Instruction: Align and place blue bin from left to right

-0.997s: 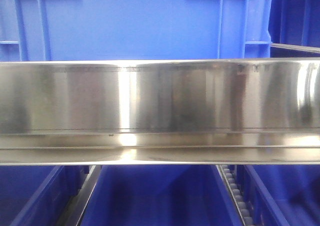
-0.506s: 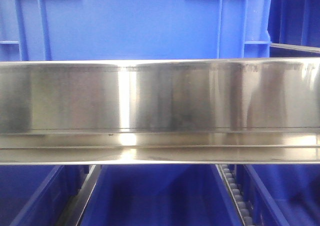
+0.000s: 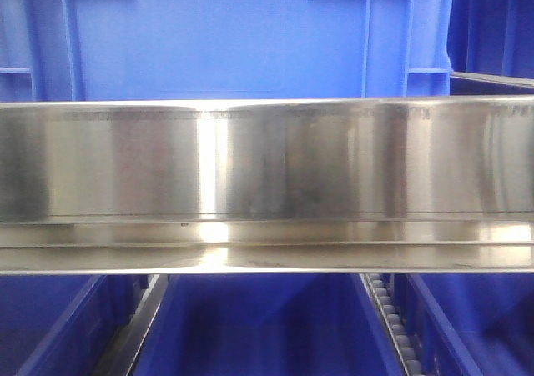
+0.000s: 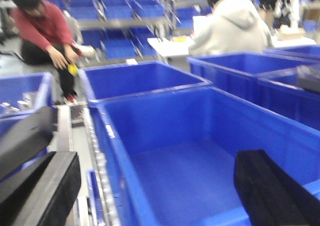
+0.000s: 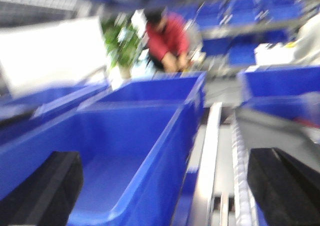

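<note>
A large blue bin (image 3: 217, 34) fills the top of the front view, standing behind a steel shelf beam (image 3: 267, 159). In the left wrist view my left gripper (image 4: 157, 178) is open and straddles the left wall of an empty blue bin (image 4: 200, 136), one finger outside it and one inside. In the right wrist view my right gripper (image 5: 165, 178) is open too. It straddles the right wall of an empty blue bin (image 5: 125, 136), which looks blurred. Neither gripper holds anything. I cannot tell whether both wrist views show the same bin.
More blue bins (image 4: 135, 78) stand behind and to the sides. Roller tracks (image 5: 240, 176) and steel rails (image 5: 207, 166) run beside the bins. Lower-shelf bins (image 3: 259, 326) show under the beam. A person in red (image 4: 42, 28) crouches and one in grey (image 4: 232, 25) sits beyond.
Only the reflections on the steel beam have shifted slightly. The blue bin in the front view has stayed in place.
</note>
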Robot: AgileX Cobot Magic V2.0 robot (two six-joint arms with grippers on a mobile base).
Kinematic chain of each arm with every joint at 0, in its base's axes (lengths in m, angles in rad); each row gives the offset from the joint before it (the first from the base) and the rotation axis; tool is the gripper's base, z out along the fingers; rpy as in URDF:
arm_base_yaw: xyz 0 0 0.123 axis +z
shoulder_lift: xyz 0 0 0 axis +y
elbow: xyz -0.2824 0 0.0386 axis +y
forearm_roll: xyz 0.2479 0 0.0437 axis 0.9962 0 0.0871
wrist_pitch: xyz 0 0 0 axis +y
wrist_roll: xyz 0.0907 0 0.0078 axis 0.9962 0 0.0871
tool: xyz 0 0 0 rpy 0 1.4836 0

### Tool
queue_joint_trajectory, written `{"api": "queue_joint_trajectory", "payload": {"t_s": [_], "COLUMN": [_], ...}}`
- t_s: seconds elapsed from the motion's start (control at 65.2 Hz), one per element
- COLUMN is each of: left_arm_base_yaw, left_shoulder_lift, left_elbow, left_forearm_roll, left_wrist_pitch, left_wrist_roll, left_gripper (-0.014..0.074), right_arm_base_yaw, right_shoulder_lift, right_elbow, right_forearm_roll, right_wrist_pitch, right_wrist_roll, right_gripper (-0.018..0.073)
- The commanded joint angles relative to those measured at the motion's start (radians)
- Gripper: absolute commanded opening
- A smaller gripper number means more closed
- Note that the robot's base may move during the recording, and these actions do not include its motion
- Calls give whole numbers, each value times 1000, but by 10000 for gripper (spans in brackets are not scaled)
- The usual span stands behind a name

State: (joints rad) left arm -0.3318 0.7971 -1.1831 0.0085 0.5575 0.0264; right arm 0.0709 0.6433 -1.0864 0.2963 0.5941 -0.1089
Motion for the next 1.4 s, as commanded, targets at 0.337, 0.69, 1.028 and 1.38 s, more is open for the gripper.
{"api": "queue_joint_trajectory", "payload": {"t_s": [0.337,0.69,1.028,1.38], "left_arm_base_yaw": [-24,-24,-24,0], "left_shoulder_lift": [409,736,888,983], "left_elbow": [-465,-815,-872,-872], "left_forearm_roll": [6,193,222,207], "left_wrist_pitch": [390,664,664,664], "left_wrist_roll": [-41,-195,-247,-247], "left_gripper": [517,517,517,517], "right_arm_base_yaw": [153,175,300,256], "right_shoulder_lift": [506,817,1043,1164], "right_elbow": [-499,-833,-1021,-1028], "right_forearm_roll": [-105,-351,-506,-433], "right_wrist_pitch": [333,582,627,627], "right_wrist_roll": [-50,251,377,384], "right_gripper": [570,570,570,570]}}
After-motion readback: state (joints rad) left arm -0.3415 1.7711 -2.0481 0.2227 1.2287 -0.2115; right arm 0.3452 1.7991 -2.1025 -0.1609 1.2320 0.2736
